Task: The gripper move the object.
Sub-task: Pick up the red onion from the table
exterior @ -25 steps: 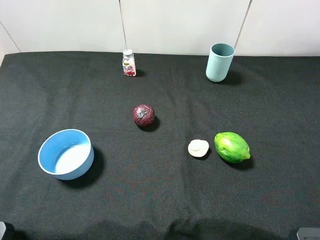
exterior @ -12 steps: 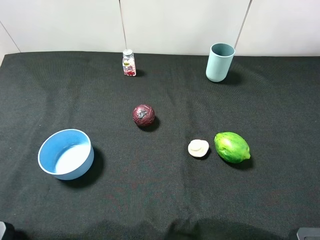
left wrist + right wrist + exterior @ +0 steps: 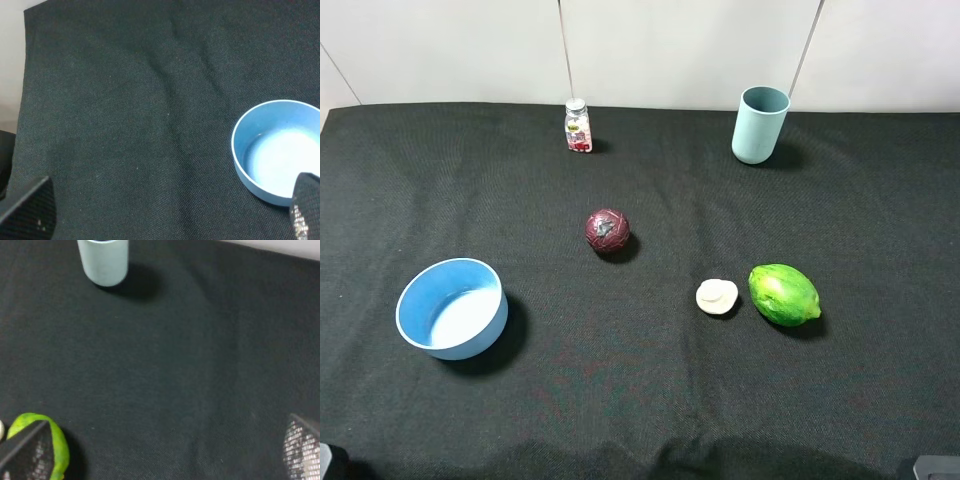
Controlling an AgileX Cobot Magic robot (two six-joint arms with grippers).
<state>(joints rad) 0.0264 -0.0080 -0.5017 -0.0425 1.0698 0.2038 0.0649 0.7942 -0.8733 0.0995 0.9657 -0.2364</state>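
The object, a small dark red-purple ball (image 3: pixel 607 230) with greyish shiny patches, lies alone on the black cloth near the table's middle. It shows in neither wrist view. My left gripper (image 3: pixel 167 220) is open and empty, with its dark fingertips (image 3: pixel 30 210) wide apart above the cloth beside the blue bowl (image 3: pixel 275 150). My right gripper (image 3: pixel 165 460) is open and empty, with its fingertips (image 3: pixel 302 450) wide apart over bare cloth near the green fruit (image 3: pixel 45 440). Both grippers are held high above the table, far from the ball.
A blue bowl (image 3: pixel 452 307) stands at the near left. A cream-white mushroom-like piece (image 3: pixel 717 296) lies next to the green oval fruit (image 3: pixel 784 294) at the right. A pale teal cup (image 3: pixel 759 124) and a small bottle (image 3: pixel 578 126) stand at the back.
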